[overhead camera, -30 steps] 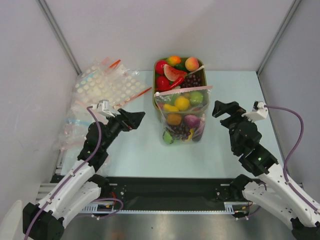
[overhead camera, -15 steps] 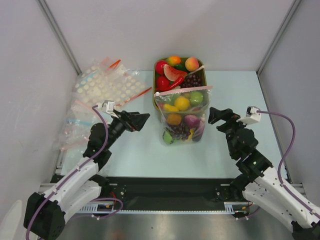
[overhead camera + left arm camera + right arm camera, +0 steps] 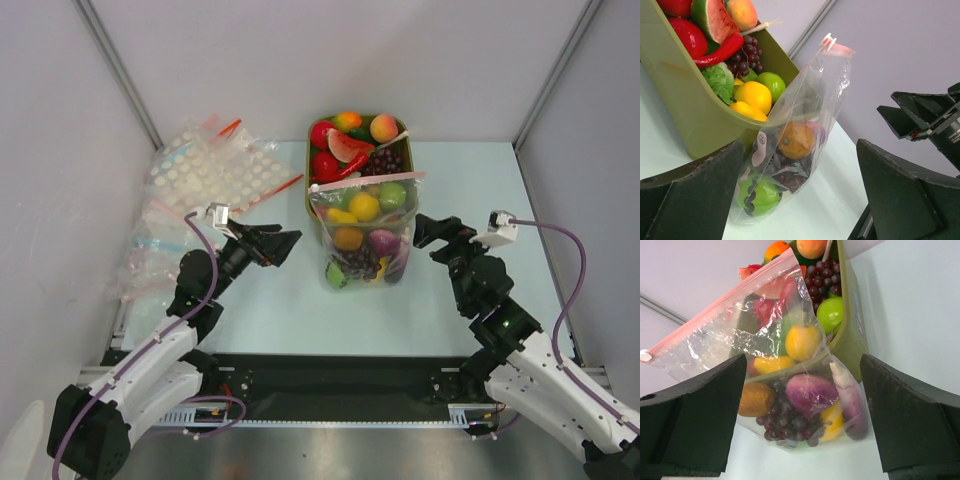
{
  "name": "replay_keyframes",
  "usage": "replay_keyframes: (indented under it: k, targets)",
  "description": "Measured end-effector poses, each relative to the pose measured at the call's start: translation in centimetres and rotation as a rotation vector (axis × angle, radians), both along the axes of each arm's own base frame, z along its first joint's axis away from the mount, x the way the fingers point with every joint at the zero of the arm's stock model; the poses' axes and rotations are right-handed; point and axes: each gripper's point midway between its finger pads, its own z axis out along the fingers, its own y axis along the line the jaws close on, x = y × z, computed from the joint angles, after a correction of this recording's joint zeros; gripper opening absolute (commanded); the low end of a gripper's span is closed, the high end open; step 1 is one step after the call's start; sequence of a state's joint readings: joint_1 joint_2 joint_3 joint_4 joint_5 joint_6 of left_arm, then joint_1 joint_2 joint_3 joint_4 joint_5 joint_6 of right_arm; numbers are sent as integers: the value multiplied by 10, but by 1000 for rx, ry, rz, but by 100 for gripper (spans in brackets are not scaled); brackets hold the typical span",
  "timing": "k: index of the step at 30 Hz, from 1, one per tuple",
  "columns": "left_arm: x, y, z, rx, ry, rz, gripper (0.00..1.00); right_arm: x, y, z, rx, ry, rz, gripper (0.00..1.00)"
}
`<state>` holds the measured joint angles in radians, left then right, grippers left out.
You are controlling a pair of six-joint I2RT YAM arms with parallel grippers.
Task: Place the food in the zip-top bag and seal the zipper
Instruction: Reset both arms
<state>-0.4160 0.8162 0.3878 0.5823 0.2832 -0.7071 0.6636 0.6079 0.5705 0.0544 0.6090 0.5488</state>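
Note:
The clear zip-top bag stands on the table, leaning on the front of the olive-green tub. Its pink zipper runs along the top as one flat band. Inside lies food: an orange, a purple eggplant, dark grapes and a green piece. My left gripper hovers open to the bag's left, clear of it. My right gripper hovers open to its right, also apart. In each wrist view the bag shows between the spread fingers, farther off.
The tub holds more toy food, such as a watermelon slice and a peach. A heap of white-dotted clear bags and a blue-strip bag lie at the left. Grey walls close in both sides and the back.
Both grippers have drifted inward toward the bag, the left one to the right, the right one left and nearer. Both stayed open. The bag has not moved.

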Motion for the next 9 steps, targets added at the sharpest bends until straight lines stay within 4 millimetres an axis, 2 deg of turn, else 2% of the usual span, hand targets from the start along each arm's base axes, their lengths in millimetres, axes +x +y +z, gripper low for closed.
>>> replay_keyframes:
  k: [9]
  targets:
    - [-1, -1, 2, -2, -8, -9, 100, 0, 3, -1, -13, 1, 18, 100]
